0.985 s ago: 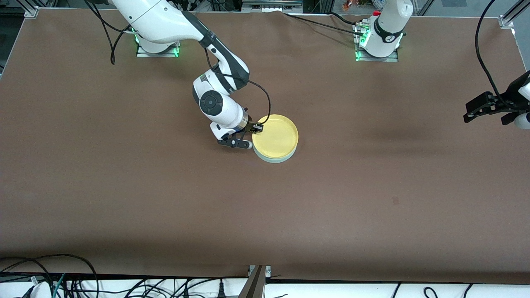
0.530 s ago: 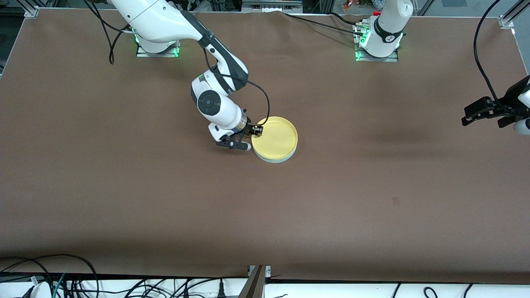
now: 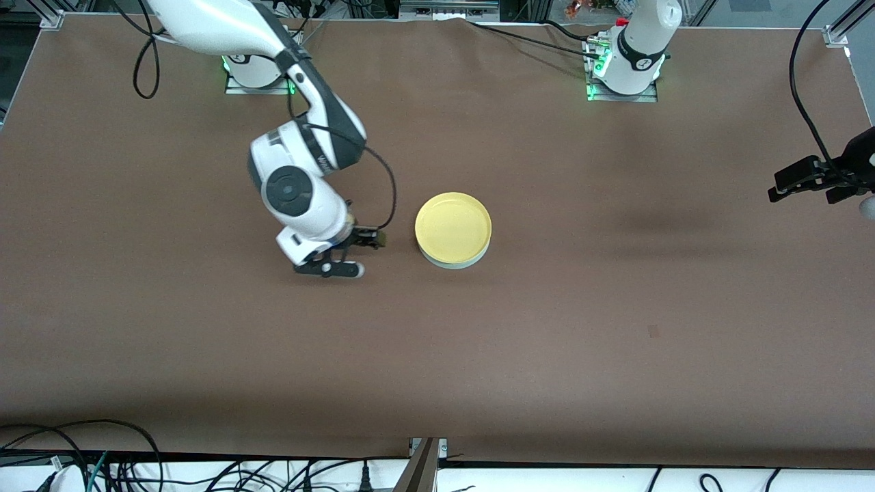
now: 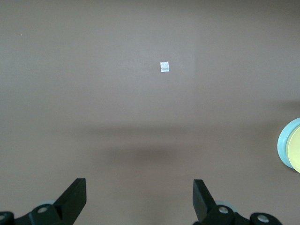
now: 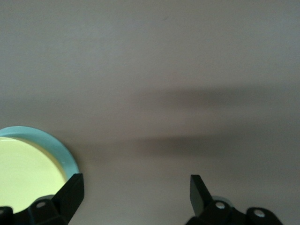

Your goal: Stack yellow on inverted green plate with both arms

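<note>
- Since a sec ago the right gripper has let go of the yellow plate and pulled back toward the right arm's end of the worktop; it's now beside the stack, apart from it, well above bare worktop.
- Right fingers: spread wide, nothing between them.
- Yellow plate sits rim-up on the green plate, which shows only as a pale edge under it, roughly mid-worktop. Looks centred & flat.
- Left gripper hangs over the left arm's end of the worktop, well apart from the plates; left fingers apart, empty. That arm is waiting.
- Step in hand, as I read it: release and retreat after the placing; stacking itself looks done.
- Next move prob. just needs the right arm to lift clear w/o clipping the rim; no regrasp seems needed unless the plate proves off-centre.
</note>
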Robot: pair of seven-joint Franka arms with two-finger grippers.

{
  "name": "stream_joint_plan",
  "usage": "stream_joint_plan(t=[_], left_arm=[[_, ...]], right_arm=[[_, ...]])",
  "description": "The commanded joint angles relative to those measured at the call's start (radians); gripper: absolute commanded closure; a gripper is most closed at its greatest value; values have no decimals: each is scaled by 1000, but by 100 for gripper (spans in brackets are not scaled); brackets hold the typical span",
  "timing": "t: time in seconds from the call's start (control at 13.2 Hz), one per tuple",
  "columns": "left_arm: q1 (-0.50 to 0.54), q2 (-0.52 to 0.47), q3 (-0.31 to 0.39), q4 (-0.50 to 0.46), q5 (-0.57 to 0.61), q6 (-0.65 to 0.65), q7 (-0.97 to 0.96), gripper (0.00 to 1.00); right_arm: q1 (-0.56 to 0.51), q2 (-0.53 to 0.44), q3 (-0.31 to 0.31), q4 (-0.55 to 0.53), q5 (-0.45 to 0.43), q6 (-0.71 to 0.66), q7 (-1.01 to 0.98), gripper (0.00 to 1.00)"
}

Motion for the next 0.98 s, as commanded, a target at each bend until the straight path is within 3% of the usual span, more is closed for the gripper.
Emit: stream_joint_plan(t=[0.0, 0.23, 0.53, 0.68, 0.76, 0.91], left_arm=[[9, 2, -9, 19, -15, -57, -17, 0], [10, 7, -9, 8, -16, -126, 0, 0], [10, 2, -9, 18, -25, -184, -9, 0], [10, -21, -17, 28, -25, -245, -14, 0], [10, -97, -14, 59, -25, -276, -17, 0], [10, -125, -8, 97, -67, -243, -2, 0]], right_arm=[[-83, 11, -26, 133, -2, -195, -167, 0], [-202, -21, -29, 224, -4, -392, -334, 0], [-358, -173, -22, 213, 1, -531, -471, 0], [-368, -245, -23, 206, -21, -536, -473, 0], [-369, -285, -23, 183, -47, -553, -474, 0], [-371, -375, -23, 164, -100, -552, -471, 0]])
